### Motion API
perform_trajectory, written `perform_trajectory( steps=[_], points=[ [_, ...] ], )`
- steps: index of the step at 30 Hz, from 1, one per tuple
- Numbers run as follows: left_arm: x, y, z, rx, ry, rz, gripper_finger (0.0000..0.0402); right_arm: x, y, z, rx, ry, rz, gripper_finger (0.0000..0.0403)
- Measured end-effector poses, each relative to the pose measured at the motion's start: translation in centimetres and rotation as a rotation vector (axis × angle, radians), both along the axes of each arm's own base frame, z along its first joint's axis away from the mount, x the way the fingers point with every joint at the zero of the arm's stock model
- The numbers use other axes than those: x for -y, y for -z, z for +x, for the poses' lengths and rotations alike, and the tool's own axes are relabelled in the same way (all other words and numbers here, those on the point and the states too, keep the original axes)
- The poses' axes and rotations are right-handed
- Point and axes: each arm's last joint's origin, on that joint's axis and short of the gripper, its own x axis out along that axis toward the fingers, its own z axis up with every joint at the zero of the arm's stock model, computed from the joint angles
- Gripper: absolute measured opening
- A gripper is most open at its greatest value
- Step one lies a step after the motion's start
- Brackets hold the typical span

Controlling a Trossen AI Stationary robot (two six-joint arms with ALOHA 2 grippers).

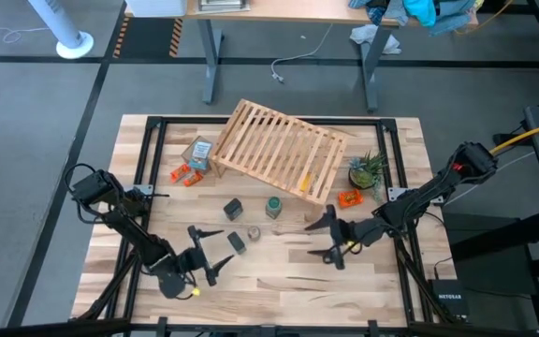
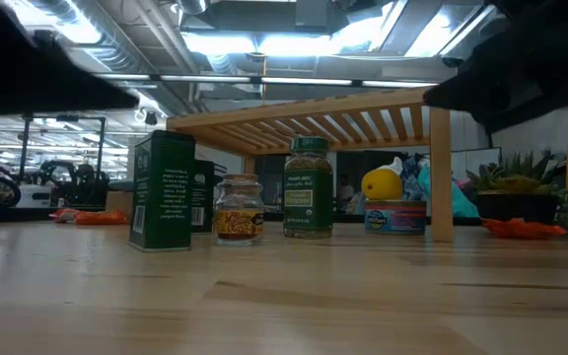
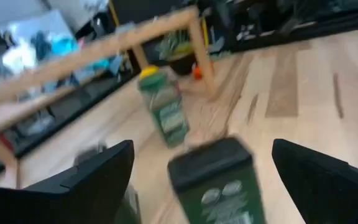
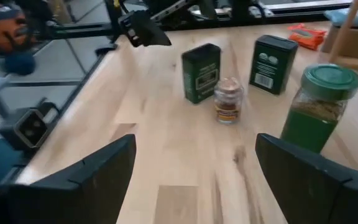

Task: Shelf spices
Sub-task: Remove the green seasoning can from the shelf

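Note:
The light-wood slatted shelf [image 1: 279, 148] stands tilted at the table's far middle. In front of it stand two dark squarish jars [image 1: 233, 208] [image 1: 238, 241], the green round jar [image 1: 273, 206] and the tiny clear jar [image 1: 253, 233], all upright on their bases. My left gripper [image 1: 221, 249] is open at the near left. In its wrist view its fingers stand on either side of the nearer dark jar [image 3: 219, 180] without touching it. My right gripper [image 1: 319, 238] is open, right of the jars and facing them [image 4: 196, 142].
A tan cardboard box [image 1: 197, 153] and orange pieces [image 1: 187, 174] lie left of the shelf. A potted plant [image 1: 367, 170] and another orange piece [image 1: 349, 197] are to its right. A can [image 2: 396, 216] sits under the shelf. Bare wood [image 1: 279, 281] lies toward the near edge.

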Motion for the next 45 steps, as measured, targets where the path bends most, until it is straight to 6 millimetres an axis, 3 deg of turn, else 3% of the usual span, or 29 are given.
perform_trajectory(
  steps=[10,18,24,35,45],
  points=[
    [-0.5,1.6,-0.3,-0.065,0.071,-0.237,0.0375,-2.2,2.4,3.7,0.019,0.035,0.009,0.0331],
    [0.5,1.2,0.3,-0.128,0.176,-0.338,0.0375,-5.2,3.3,8.5,0.003,0.002,-0.080,0.0275],
    [0.9,0.9,0.5,-0.145,0.210,-0.364,0.0375,-6.2,3.7,10.6,-0.021,0.062,-0.146,0.0236],
    [0.9,1.0,0.4,-0.143,0.203,-0.395,0.0375,-5.3,5.5,14.1,-0.053,0.086,-0.130,0.0182],
    [0.8,1.2,0.3,-0.163,0.200,-0.396,0.0375,-3.7,5.2,15.9,-0.040,0.128,-0.127,0.0172]
  ],
)
